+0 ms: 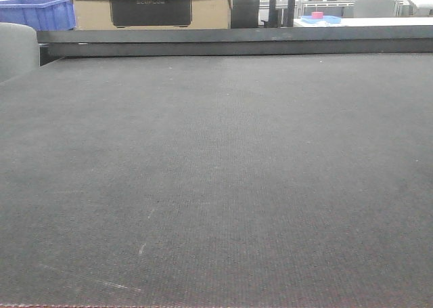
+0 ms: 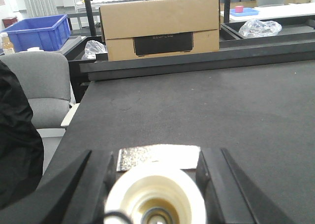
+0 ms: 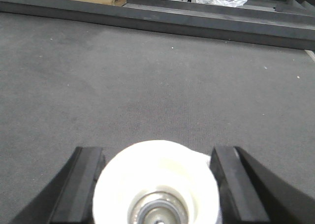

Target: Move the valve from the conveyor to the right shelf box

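Observation:
The conveyor (image 1: 216, 172) is a wide dark grey woven belt that fills the front view, and nothing lies on it there. No shelf box shows in any view. My left gripper (image 2: 156, 155) hovers low over the belt (image 2: 197, 101) near its left edge with its jaws wide apart. A cream round cup-like valve (image 2: 155, 194) sits between the fingers at the bottom edge, with a silvery patch (image 2: 142, 157) just beyond it. My right gripper (image 3: 157, 150) is also wide open over the belt (image 3: 147, 76), with a similar white round valve (image 3: 155, 184) between its fingers.
A dark rail (image 1: 237, 42) runs along the belt's far edge. Behind it stand a cardboard box (image 2: 160, 24), a blue crate (image 2: 37, 32) and a crumpled plastic bag (image 2: 258, 27). A grey chair (image 2: 37, 81) and black cloth (image 2: 15, 150) are off the belt's left side.

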{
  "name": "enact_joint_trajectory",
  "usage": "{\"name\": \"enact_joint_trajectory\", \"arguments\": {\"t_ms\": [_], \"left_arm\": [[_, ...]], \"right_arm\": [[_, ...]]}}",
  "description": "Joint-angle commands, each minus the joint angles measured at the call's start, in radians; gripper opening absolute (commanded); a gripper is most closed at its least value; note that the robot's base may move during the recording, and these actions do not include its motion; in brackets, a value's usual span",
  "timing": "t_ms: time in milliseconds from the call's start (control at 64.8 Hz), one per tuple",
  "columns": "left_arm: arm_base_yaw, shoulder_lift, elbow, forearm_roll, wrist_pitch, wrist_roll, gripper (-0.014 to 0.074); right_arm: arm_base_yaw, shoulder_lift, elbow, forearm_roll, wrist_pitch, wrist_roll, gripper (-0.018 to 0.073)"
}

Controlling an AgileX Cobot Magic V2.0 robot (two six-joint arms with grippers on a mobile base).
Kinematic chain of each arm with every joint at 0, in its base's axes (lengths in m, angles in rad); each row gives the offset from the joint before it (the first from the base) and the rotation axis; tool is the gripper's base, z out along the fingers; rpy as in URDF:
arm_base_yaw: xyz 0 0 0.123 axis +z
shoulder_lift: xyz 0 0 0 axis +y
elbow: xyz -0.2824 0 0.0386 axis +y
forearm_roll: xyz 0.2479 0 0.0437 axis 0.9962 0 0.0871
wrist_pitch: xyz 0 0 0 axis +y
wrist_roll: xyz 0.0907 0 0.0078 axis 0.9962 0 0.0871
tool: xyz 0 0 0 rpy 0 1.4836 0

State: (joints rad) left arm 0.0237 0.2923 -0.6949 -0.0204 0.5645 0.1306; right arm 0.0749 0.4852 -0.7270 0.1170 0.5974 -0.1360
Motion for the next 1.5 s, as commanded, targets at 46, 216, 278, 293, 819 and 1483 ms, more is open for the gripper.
{"name": "enact_joint_trajectory", "arguments": {"t_ms": [46,216,278,293,819,1483], "left_arm": [[-0.007,-0.007,-0.006,-0.004,-0.060,-0.007,-0.0111],[-0.007,-0.007,-0.006,-0.004,-0.060,-0.007,-0.0111],[-0.007,-0.007,-0.006,-0.004,-0.060,-0.007,-0.0111],[-0.007,-0.007,-0.006,-0.004,-0.060,-0.007,-0.0111],[-0.007,-0.007,-0.006,-0.004,-0.060,-0.007,-0.0111],[-0.007,-0.007,-0.005,-0.003,-0.060,-0.007,-0.0111]], "right_arm": [[-0.001,-0.008,-0.018,-0.002,-0.083,-0.004,-0.0153],[-0.001,-0.008,-0.018,-0.002,-0.083,-0.004,-0.0153],[-0.001,-0.008,-0.018,-0.002,-0.083,-0.004,-0.0153],[-0.001,-0.008,-0.018,-0.002,-0.083,-0.004,-0.0153],[-0.001,-0.008,-0.018,-0.002,-0.083,-0.004,-0.0153],[-0.001,-0.008,-0.018,-0.002,-0.083,-0.004,-0.0153]]}}
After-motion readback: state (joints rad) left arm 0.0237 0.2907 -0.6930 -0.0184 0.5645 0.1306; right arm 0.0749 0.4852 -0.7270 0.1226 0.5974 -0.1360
